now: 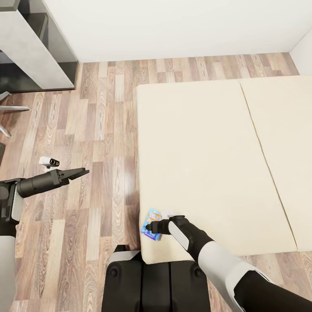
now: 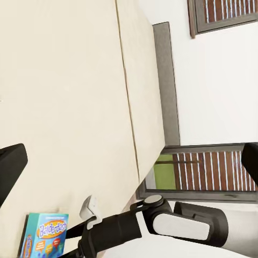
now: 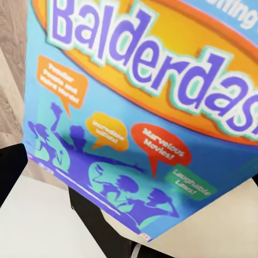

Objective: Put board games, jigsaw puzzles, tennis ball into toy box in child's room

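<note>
The right pincer is down at the near corner of the bed, right at the blue board game, and its wrist camera has the box lid pressed close, with one dark finger showing at the edge; whether the fingers have actually closed on the box I cannot tell from here. The bed is the biggest thing in the room and the one to steer by: a broad cream mattress with a seam running down its far half, bare apart from this one game sitting at the corner nearest the robot, partly overhanging the edge toward the wooden floor. A grey desk stands well off the bed's far-left corner. The left pincer hangs out over the floor beside the bed, fingers spread wide open and holding nothing. To do this pickup well, I'd say the right arm should grip the box across its thin sides where it overhangs, close firmly, then lift straight up before swinging away, so the flat box doesn't tip or slide off onto the floor.
</note>
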`<state>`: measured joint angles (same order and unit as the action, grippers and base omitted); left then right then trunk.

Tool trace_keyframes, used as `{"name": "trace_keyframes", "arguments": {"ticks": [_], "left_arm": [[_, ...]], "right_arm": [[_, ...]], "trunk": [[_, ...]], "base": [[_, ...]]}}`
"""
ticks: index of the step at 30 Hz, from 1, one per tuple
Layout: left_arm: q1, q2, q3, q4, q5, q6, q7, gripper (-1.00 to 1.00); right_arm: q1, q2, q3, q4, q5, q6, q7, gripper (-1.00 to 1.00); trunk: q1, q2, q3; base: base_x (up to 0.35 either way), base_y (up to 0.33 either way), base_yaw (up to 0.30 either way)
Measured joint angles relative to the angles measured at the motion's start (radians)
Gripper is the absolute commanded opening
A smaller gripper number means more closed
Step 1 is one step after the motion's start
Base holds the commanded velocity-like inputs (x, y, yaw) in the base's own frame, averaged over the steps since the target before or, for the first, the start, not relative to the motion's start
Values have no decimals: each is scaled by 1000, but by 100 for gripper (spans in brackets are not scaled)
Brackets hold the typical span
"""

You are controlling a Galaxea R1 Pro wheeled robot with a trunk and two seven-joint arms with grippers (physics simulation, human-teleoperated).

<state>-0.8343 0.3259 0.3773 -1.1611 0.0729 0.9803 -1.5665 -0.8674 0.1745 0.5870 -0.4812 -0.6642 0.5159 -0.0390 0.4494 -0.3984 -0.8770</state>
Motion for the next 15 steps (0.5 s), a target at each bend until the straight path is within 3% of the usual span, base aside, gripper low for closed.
{"name": "trace_keyframes", "arguments": {"ticks": [15], "left_arm": [[0,-1,0,0,0,0,0,100]], "right_arm": [[0,0,0,0,-2,-4,0,100]], "trunk": [[0,0,0]], "base": [[0,22,0]]}}
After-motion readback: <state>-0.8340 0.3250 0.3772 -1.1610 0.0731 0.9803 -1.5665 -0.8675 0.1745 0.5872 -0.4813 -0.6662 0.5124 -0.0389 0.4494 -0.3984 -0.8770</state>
